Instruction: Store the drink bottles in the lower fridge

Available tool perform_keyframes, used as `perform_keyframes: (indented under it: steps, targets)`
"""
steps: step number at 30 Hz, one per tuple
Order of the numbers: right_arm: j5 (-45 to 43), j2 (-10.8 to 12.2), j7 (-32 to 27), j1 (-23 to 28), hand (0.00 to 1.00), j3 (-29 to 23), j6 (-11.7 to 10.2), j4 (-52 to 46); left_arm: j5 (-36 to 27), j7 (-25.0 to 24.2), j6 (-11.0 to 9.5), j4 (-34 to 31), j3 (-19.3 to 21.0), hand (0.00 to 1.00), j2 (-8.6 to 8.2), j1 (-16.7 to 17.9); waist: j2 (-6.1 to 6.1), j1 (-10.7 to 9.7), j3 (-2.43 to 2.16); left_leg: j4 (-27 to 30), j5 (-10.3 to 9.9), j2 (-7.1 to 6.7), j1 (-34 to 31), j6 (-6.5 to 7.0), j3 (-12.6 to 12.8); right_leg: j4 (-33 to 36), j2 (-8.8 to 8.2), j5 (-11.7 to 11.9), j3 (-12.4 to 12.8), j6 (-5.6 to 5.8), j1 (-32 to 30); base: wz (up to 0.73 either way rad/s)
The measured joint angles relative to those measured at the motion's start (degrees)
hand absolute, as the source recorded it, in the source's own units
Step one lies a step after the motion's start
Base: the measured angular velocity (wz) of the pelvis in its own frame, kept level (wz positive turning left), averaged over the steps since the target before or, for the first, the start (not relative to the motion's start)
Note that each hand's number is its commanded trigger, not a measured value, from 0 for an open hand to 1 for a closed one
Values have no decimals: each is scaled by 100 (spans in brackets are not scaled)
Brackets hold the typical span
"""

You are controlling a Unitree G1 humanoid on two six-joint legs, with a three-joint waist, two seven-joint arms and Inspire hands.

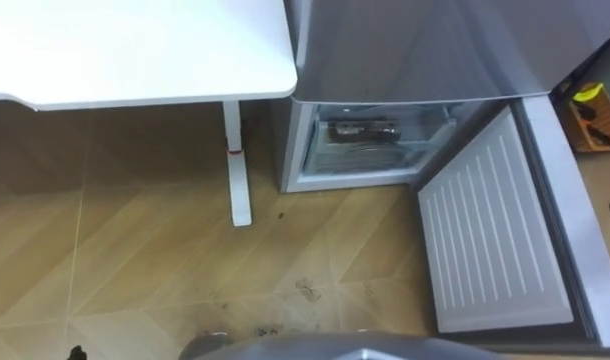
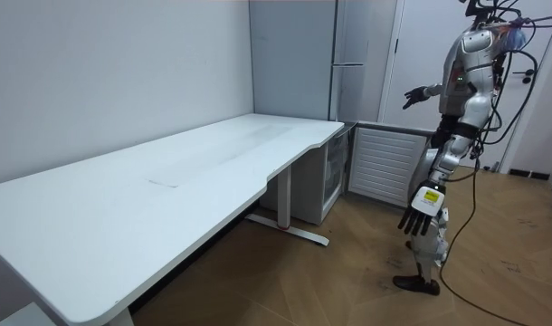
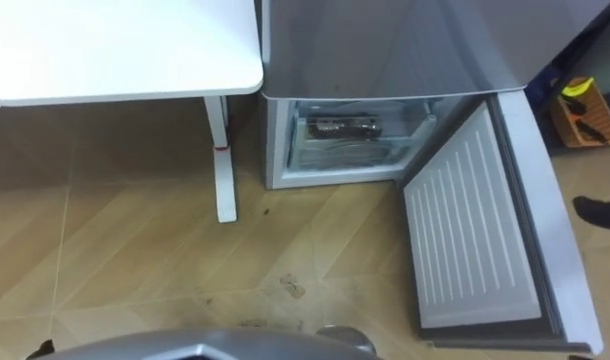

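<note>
The lower fridge [image 1: 370, 140] stands with its door [image 1: 490, 230] swung wide to my right. A dark drink bottle [image 1: 363, 130] lies on its side in the clear drawer inside. I stand on the wood floor a step back from the fridge, facing it. My left hand [image 2: 423, 210] hangs low beside my leg, fingers straight and open, holding nothing. My right hand [image 2: 414, 95] is raised at chest height toward the fridge, fingers spread and open, also holding nothing.
A white table [image 1: 135, 50] stands to the left of the fridge, its leg [image 1: 237, 165] close to the fridge's side. An orange box [image 1: 597, 118] with a yellow item sits on the floor to the far right, beyond the open door.
</note>
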Motion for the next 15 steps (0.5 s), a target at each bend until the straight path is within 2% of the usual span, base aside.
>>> perform_keyframes:
  steps: [2, 5, 8, 10, 11, 15]
  targets:
    - [26, 0, -55, 4, 0, -4, 0, 111, 48, 0, 0, 0, 0, 0, 1, 0, 2, -2, 0, 2, 0, 0, 0, 0, 4, 0, 0, 0, 9, 0, -3, -2]
    - [275, 4, -63, 21, 0, 11, -27, 458, 42, -11, 0, -2, -34, 0, 21, -14, 74, 0, -39, 13, 3, 15, 2, -5, 8, -65, 22, 17, 8, -22, 39, 1]
    - [563, 8, -37, 68, 0, 10, 42, 726, 43, -41, 36, 0, -32, 0, 18, 62, 103, 24, -28, -1, -1, 19, 93, -13, 0, -80, 32, 19, 2, -23, 128, -1]
    - [792, 8, -28, 74, 0, 3, 64, 758, 51, -114, 47, -10, -24, 0, 21, 92, 194, 17, -8, 12, -1, 18, 90, -12, 5, -79, 33, 20, 17, -24, 118, 0]
    - [870, 8, -21, 83, 0, 2, 64, 758, 70, -128, 47, -25, -17, 0, 23, 97, 168, 17, -21, 12, -1, 18, 90, -12, 6, -78, 33, 21, 18, -25, 115, 0]
    - [1308, 17, 177, 171, 0, -21, 79, 834, 215, -222, 41, -96, 132, 0, 34, 92, 356, 23, -30, -5, 5, 18, 89, -18, 8, -77, 33, 22, 11, -28, 107, 0]
